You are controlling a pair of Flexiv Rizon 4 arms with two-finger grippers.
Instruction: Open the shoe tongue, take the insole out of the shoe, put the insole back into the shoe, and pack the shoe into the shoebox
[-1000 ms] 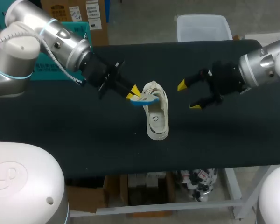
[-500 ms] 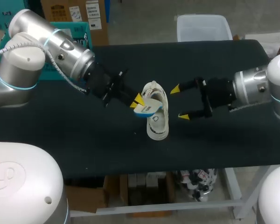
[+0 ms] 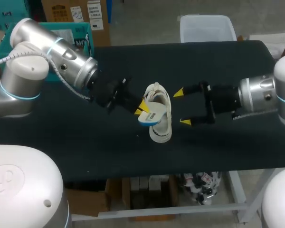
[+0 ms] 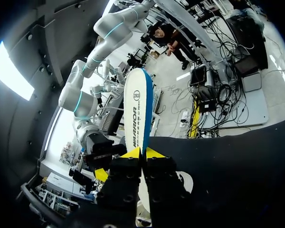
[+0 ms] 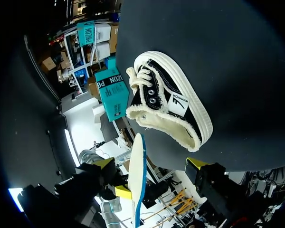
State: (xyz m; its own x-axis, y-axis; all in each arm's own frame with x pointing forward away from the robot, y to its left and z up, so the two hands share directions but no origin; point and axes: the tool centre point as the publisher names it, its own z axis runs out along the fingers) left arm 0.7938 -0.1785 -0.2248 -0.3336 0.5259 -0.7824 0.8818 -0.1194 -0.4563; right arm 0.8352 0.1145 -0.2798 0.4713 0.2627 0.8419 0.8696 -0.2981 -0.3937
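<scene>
The insole (image 3: 150,116) is seen pinched in the left claw (image 3: 142,107) at nine o'clock of the shoe (image 3: 160,128), which lies on its sole mid-table (image 3: 61,137). The right claw (image 3: 182,107) is held spread at three o'clock, touching nothing. With the insole out, its return is judged next: its front must be angled into the opening and the shoe steadied.

A table (image 3: 76,142) with a black, dull top spans the head view from side to side, far edge straight, near edge running across lower down. Under the near edge shows its pale metal frame (image 3: 180,209). The top is evenly lit; both wrist views show the same dark surface
</scene>
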